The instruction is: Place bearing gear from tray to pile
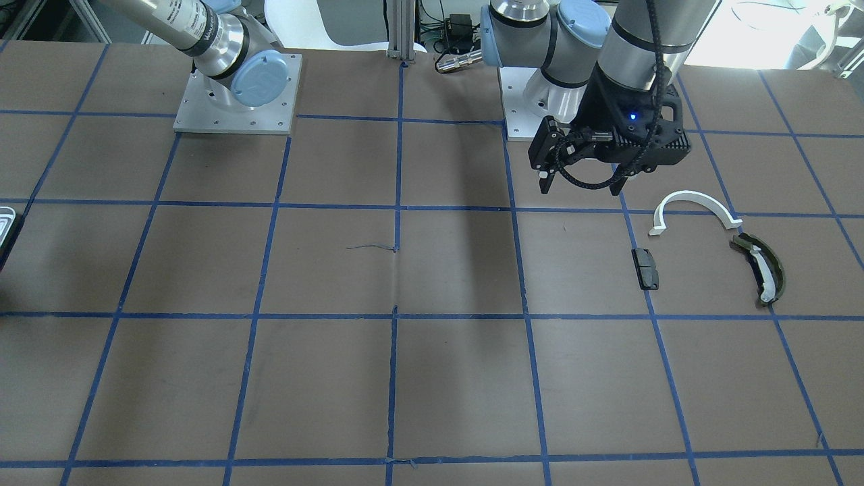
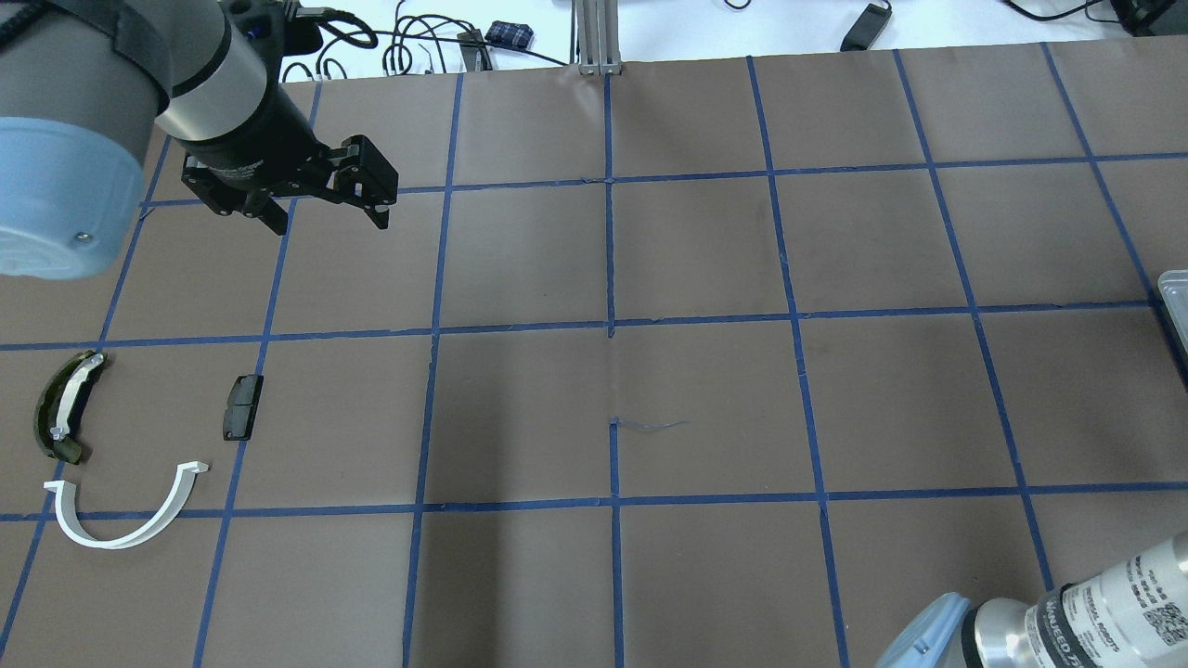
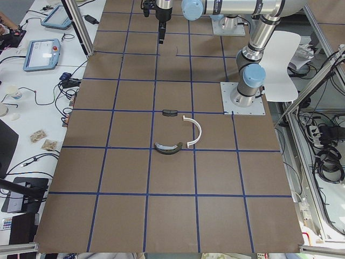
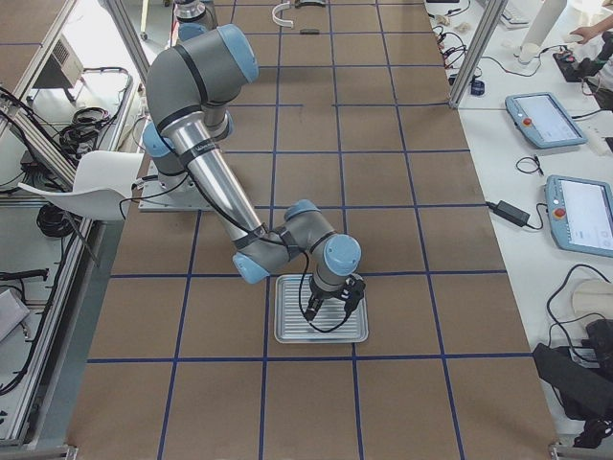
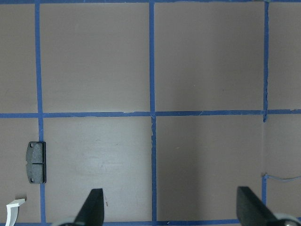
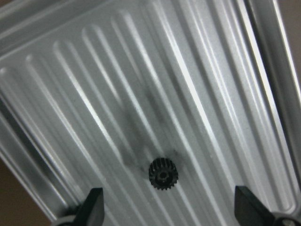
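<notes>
A small black bearing gear (image 6: pixel 162 174) lies on the ribbed floor of the silver tray (image 6: pixel 197 70), which also shows in the exterior right view (image 4: pixel 287 331). My right gripper (image 6: pixel 168 203) hangs open just above the gear, one finger on each side of it. The pile lies on my left side of the table: a white half-ring arc (image 2: pixel 121 529), a dark olive curved piece with a white strip (image 2: pixel 63 408) and a small black block (image 2: pixel 241 406). My left gripper (image 2: pixel 329 221) is open and empty, raised above the table beyond the pile.
The table is brown paper with a blue tape grid (image 2: pixel 610 320). The tray's rim shows well in from the table's edge (image 2: pixel 1174 297) and in the front view (image 1: pixel 5 226). The arm bases (image 1: pixel 236 94) stand at the robot's side.
</notes>
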Available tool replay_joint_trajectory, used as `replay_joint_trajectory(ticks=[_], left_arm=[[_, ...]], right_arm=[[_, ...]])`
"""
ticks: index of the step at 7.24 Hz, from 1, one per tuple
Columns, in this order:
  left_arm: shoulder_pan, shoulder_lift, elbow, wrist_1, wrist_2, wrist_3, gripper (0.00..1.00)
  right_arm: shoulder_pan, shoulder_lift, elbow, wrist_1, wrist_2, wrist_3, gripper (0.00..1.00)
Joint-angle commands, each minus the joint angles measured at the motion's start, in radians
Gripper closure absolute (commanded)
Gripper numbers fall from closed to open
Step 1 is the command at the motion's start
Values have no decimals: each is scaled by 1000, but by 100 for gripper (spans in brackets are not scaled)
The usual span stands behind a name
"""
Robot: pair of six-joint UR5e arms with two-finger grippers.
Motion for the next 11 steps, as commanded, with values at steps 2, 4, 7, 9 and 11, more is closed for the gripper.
replay_joint_trajectory(ticks=[2,4,7,9,11], left_arm=[[0,-5,6,0,0,-3,0],[0,-2,-5,18,-2,1,0],[0,-3,-4,26,-2,0,0],[1,3,0,26,-3,0,0],[-5,0,4,26,0,-3,0]], right_arm=[[-4,19,-5,-10,2,15,20],[-4,19,-4,-10,1,23,42],[-4,17,-4,1,-1,21,100],[-3,-15,-8,7,14,20,100],[34,-128,-4,59,34,21,100]])
